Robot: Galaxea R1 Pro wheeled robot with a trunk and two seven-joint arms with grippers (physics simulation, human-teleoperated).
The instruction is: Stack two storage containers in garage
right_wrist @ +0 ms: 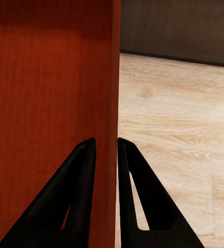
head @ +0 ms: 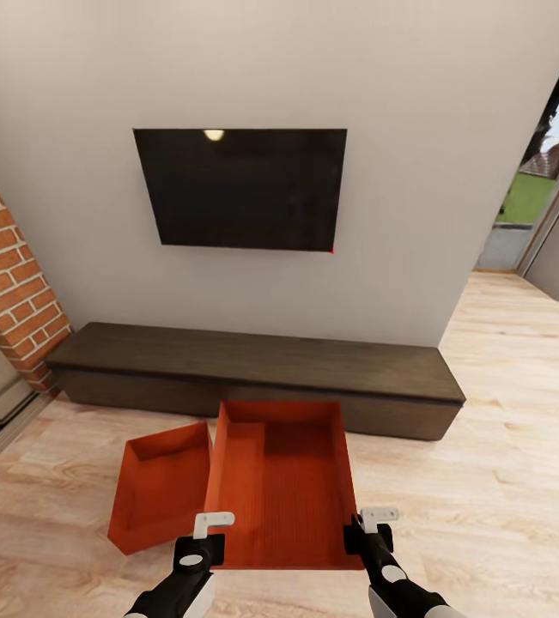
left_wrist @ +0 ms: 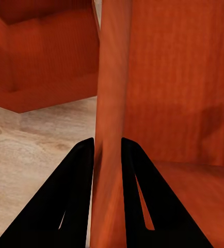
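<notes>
Both pincers (head: pixel 213 525) (head: pixel 372 520) clamp bin (head: pixel 283 489) (walls).

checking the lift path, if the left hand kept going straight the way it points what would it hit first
The left hand already straddles a side wall of the nearer container, so it would slide along that wall; past it, probably the dark bench, though depth is unclear.
</notes>
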